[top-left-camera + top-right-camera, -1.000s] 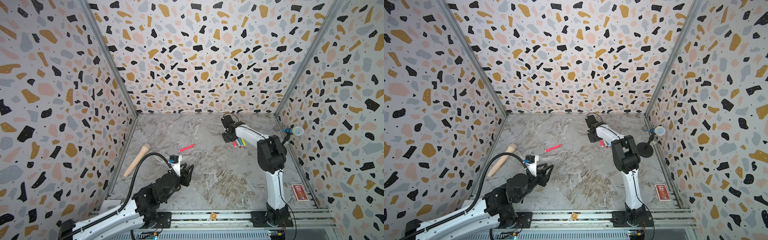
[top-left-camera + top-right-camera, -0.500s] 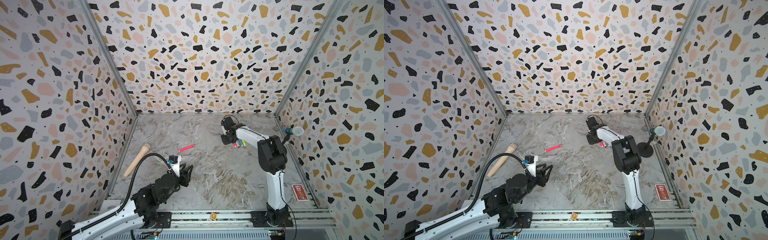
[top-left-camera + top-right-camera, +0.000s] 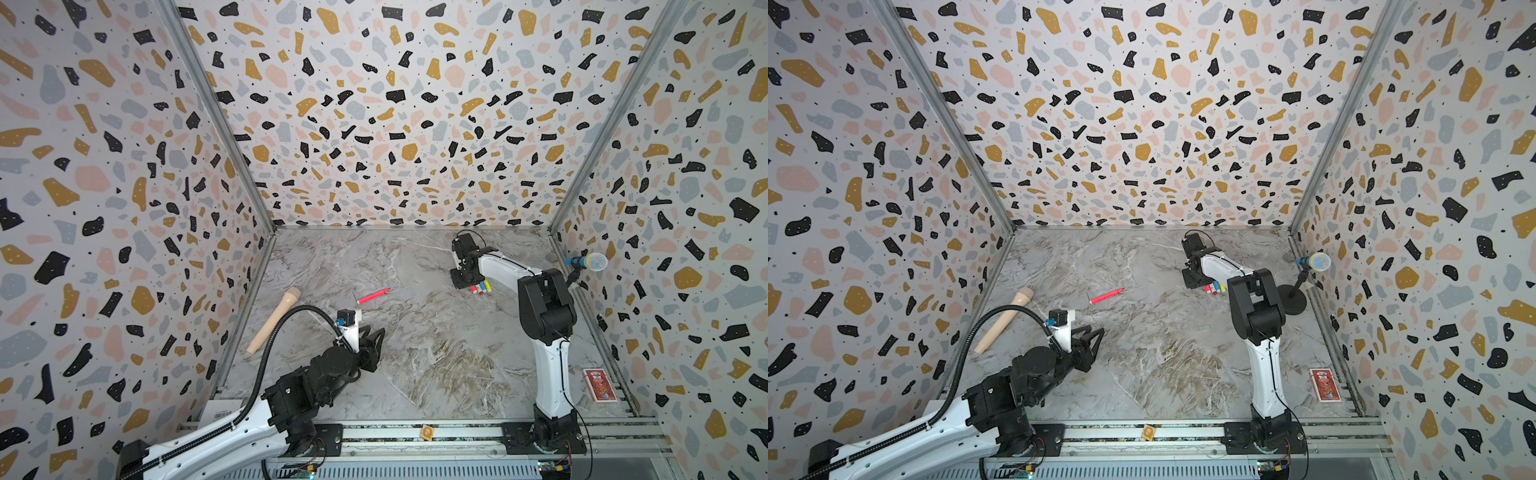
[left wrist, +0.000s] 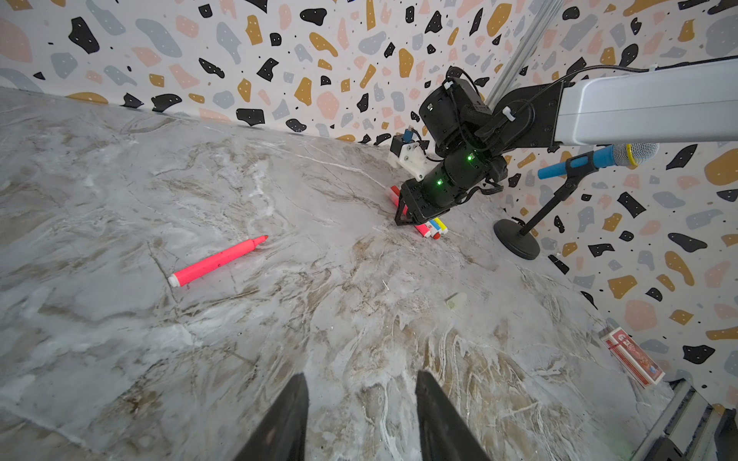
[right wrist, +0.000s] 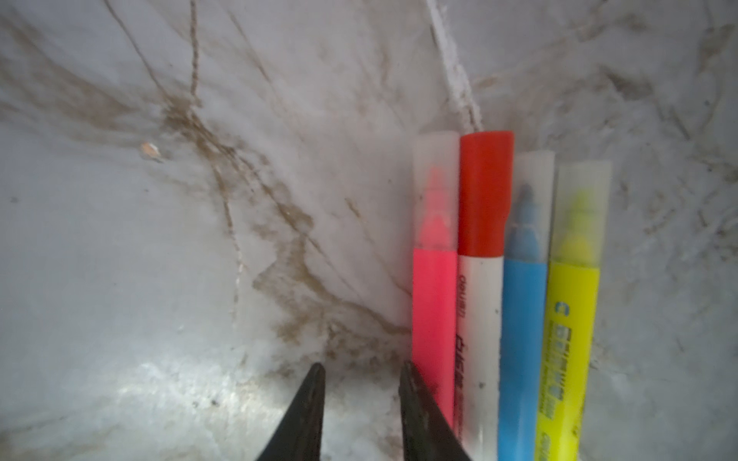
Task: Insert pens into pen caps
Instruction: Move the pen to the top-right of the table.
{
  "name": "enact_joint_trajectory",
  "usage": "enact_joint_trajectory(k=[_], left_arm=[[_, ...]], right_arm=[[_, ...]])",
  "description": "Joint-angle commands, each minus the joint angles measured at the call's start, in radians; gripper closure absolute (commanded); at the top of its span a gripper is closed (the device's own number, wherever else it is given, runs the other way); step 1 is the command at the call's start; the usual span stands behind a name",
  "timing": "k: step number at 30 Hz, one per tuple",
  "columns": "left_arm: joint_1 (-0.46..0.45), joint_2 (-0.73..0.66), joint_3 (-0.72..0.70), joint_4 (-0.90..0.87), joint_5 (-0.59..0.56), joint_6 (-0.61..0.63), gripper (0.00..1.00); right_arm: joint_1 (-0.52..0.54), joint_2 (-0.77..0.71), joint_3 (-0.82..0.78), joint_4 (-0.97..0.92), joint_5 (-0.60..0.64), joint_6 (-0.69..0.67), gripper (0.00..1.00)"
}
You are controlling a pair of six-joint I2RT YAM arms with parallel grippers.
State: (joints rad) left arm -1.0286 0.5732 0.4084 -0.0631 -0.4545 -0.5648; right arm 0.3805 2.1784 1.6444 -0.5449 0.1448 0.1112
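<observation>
The middle of the tabletop (image 3: 436, 365) lies bare, broken only by the uncapped pink pen (image 3: 373, 296) and a small clear cap (image 4: 456, 300). The right arm (image 3: 498, 266) overhangs the row of four capped pens (image 5: 515, 319), blocking them from above. The beige stick (image 3: 273, 320) lines the left wall; the microphone stand (image 3: 1292, 300) and the card box (image 3: 598, 384) crowd the right wall.

Slight shift of the right end effector (image 5: 360, 365) beside the pens (image 5: 523, 319)
</observation>
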Motion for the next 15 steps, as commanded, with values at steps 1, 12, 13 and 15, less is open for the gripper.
enact_joint_trajectory(k=[1,12,13,15], left_arm=[[0.002,0.007,0.033,0.014,-0.018,0.018,0.56],[0.062,0.163,0.121,-0.023,-0.055,0.063,0.43],[0.087,0.195,0.138,-0.023,-0.043,0.074,0.43],[0.155,0.258,0.172,-0.016,0.002,0.093,0.42]], right_arm=[[0.004,-0.042,-0.012,0.0,-0.044,0.014,0.67],[0.023,-0.385,-0.188,0.127,-0.254,0.046,0.61],[0.027,-0.438,-0.228,0.16,-0.289,0.047,0.59],[0.038,-0.534,-0.307,0.219,-0.35,0.05,0.55]])
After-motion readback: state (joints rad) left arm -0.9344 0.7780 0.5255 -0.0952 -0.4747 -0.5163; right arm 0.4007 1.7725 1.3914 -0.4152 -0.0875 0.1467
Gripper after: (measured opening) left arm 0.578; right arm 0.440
